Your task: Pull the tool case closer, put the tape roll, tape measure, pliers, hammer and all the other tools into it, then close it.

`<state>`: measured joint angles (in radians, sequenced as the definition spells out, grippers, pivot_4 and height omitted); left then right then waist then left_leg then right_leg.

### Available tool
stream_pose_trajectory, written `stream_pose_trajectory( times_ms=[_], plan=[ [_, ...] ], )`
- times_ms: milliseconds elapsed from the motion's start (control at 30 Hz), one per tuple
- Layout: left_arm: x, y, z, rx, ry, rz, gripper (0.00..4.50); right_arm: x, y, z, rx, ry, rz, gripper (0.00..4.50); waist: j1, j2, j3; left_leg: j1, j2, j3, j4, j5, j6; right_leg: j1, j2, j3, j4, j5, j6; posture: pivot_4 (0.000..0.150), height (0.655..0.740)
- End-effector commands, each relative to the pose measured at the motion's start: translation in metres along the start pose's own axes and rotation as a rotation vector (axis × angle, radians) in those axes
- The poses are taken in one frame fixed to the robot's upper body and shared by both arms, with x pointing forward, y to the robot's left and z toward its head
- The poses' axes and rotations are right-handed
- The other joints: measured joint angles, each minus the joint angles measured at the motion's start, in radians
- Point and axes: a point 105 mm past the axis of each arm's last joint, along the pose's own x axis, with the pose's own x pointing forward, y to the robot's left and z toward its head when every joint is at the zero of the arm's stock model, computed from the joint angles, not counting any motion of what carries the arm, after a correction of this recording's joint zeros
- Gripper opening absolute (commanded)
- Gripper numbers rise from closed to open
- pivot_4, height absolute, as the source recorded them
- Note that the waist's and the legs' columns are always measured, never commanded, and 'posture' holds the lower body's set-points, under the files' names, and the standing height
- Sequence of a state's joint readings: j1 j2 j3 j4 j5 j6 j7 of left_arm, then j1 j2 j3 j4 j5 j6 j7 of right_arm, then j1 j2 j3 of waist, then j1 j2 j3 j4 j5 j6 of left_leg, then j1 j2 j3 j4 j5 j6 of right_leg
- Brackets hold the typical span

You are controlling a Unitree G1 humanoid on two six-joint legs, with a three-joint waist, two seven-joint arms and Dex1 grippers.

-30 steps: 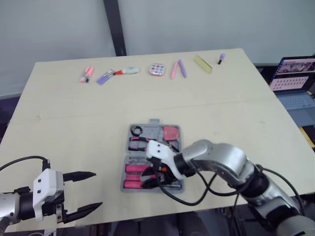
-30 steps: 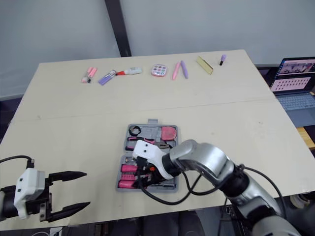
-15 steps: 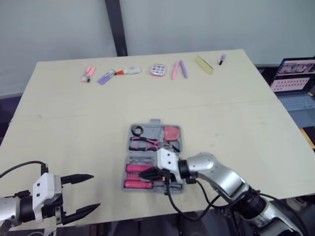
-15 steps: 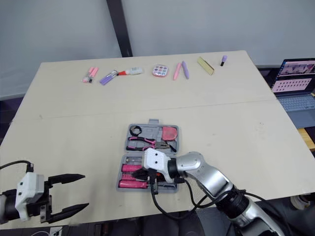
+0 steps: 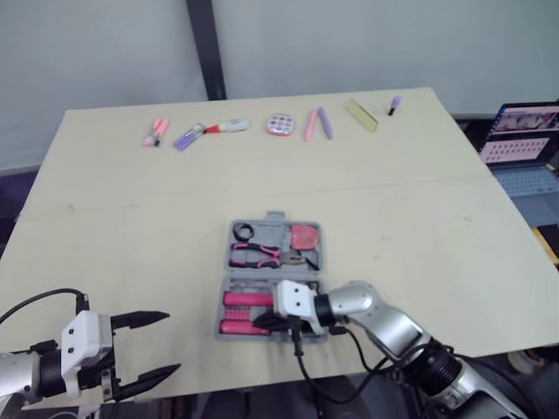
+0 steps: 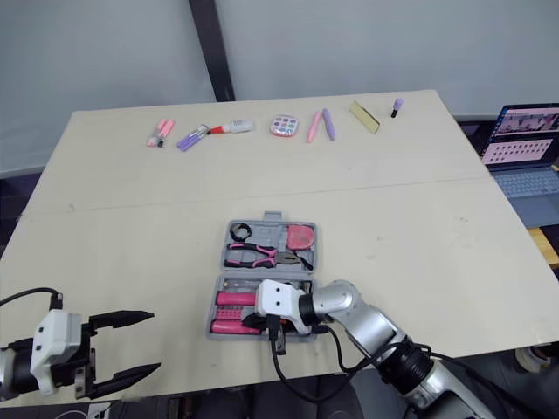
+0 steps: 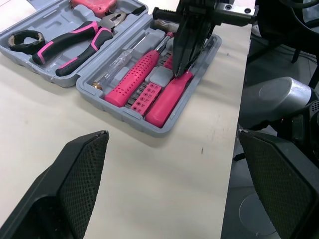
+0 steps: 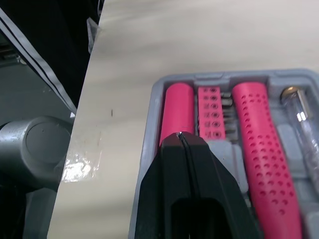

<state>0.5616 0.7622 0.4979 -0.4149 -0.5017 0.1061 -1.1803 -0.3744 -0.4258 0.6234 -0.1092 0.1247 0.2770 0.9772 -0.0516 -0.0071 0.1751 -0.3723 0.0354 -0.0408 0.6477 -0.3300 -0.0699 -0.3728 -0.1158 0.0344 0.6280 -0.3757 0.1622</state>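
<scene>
The tool case lay open on the desk, near the front edge and about midway across it. In its far half sat the tape roll, the pliers with pink and black grips, and the pink tape measure. The near half held a dotted pink handle, a smooth pink handle, a strip of bits between them, and a clear-shafted screwdriver along the hinge side.

The right gripper hung over the near half, its fingers clenched together with nothing between them, their tips down at the smooth pink handle; whether they touched it could not be told. The left gripper hovered at the front left corner of the desk, well apart from the case, its fingers released and spread wide.

Along the far edge of the desk lay a row of small things: two pink markers, a purple marker, a white tube with a red end, a round pink item, a pink pen beside a purple pen, a yellowish strip and a small purple piece. A laptop stood open off the right side of the desk.
</scene>
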Motion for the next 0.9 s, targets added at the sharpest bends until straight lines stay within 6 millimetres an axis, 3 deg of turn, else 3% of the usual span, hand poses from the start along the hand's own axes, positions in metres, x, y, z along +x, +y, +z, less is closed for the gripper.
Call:
stream_pose_trajectory(
  times_ms=[33, 567, 900],
  plan=[
    [-0.002, -0.002, -0.001, 0.005, 0.004, 0.004, 4.50, 0.001, 0.004, 0.005, -0.034, -0.019, 0.021, 0.03, 0.000, 0.000, 0.000, 0.000, 0.000, 0.000, 0.000, 0.000, 0.000, 0.000, 0.000, 0.000, 0.000, 0.000, 0.000, 0.150, 0.7400],
    [-0.003, -0.003, -0.001, 0.004, 0.010, 0.005, 4.50, 0.004, 0.009, -0.004, -0.026, 0.004, 0.036, 0.03, 0.000, 0.000, 0.000, 0.001, 0.000, 0.000, 0.000, 0.000, 0.000, 0.001, 0.000, 0.000, 0.000, 0.000, 0.000, 0.150, 0.7400],
    [-0.002, -0.002, -0.001, 0.005, 0.008, 0.004, 4.50, 0.007, 0.011, -0.023, 0.031, 0.045, 0.031, 0.03, -0.001, -0.002, -0.002, 0.002, 0.000, 0.000, 0.000, 0.000, 0.000, 0.002, 0.000, 0.000, 0.000, 0.000, 0.000, 0.150, 0.7400]
  ],
)
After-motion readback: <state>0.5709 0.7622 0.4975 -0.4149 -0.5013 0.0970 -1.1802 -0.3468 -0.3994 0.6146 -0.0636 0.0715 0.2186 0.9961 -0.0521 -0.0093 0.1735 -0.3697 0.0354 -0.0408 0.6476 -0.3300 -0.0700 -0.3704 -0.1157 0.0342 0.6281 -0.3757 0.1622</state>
